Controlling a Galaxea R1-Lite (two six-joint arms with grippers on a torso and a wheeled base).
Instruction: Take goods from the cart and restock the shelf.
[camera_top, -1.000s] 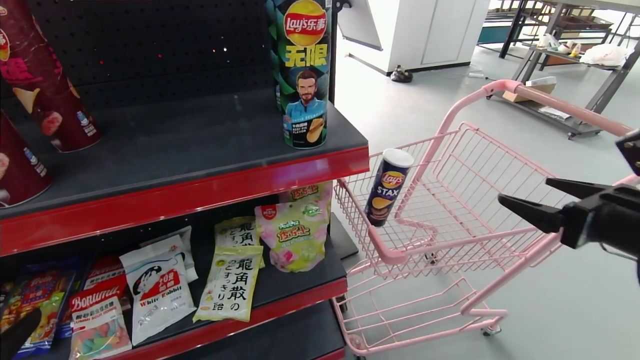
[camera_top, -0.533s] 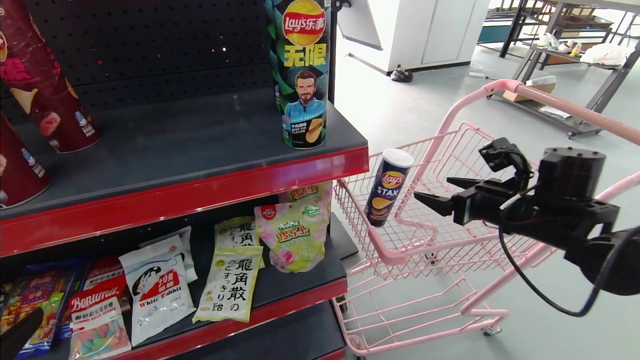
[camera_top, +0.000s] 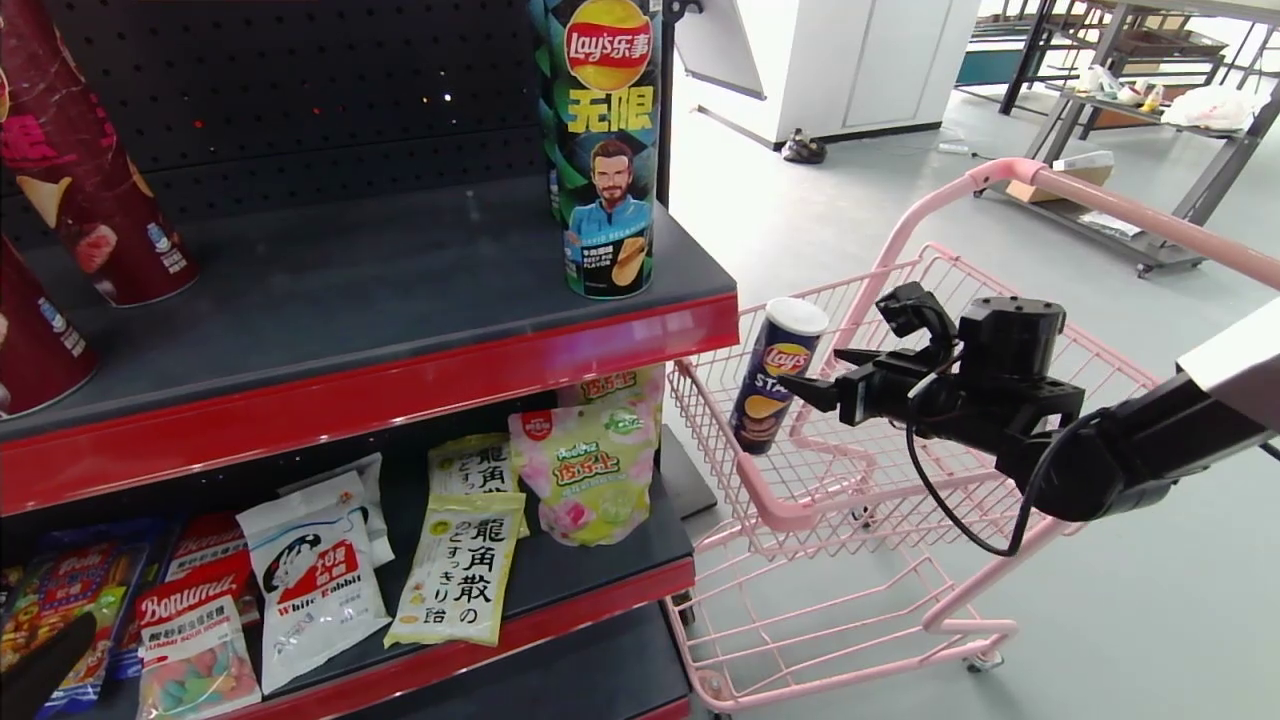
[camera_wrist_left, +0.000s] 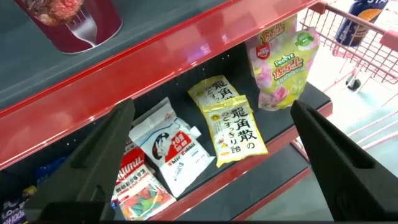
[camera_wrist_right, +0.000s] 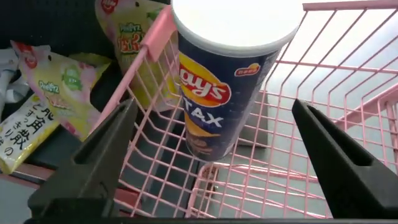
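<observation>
Closest to me, my left gripper (camera_wrist_left: 208, 111) hangs low in front of the shelf (camera_top: 400, 390) with its fingers spread wide and nothing between them. It faces the lower tier, where a white bag (camera_wrist_left: 171, 152), a yellow bag (camera_wrist_left: 236, 130) and a green-pink pouch (camera_wrist_left: 283, 62) lie.

My right arm comes in from the right side and stretches across the pink cart (camera_top: 770, 500). The forearm runs roughly level over the basket and the wrist points toward the shelf. The right gripper (camera_top: 815, 368) is spread wide open and holds nothing. In its own wrist view the fingers (camera_wrist_right: 93, 168) stand on either side of the chips can (camera_wrist_right: 217, 93), with a gap on both sides.

The chips can (camera_top: 775, 375) is in the cart basket, dark blue with a white lid on top. It is tilted and leans into the basket corner just beside the shelf.

Farther back, on the upper tier, a tall green-and-black can (camera_top: 605, 150) stands upright near the shelf's end, and dark red cans (camera_top: 90, 180) stand well apart from it on the left
</observation>
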